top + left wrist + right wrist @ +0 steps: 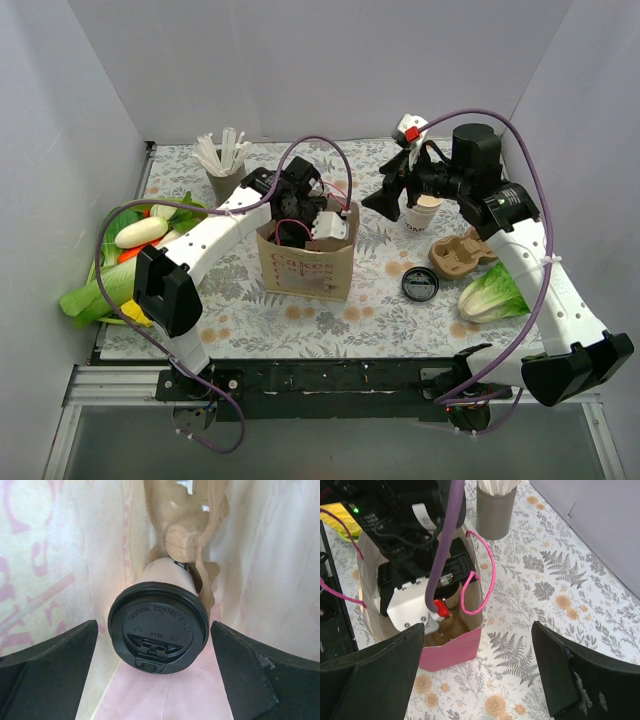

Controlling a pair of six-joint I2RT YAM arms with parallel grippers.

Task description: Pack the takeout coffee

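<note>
So the takeout coffee (159, 630) is already tucked inside the paper bag (305, 270), ungripped between wide-spread left jaws. Right jaws are spread empty beside the bag. Probably only withdrawal is left.

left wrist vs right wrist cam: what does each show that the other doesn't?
Only left wrist: the takeout coffee, black lid toward the camera, between the fingers of the open left hand and clear of both, with a brown moulded cardboard piece behind it.
Only right wrist: the left arm reaching into the mouth of the paper bag, the pink handles, a grey holder of white sticks, the floral tablecloth, and the open right hand.
Both: the paper bag, seen from inside in one and from outside in the other.
</note>
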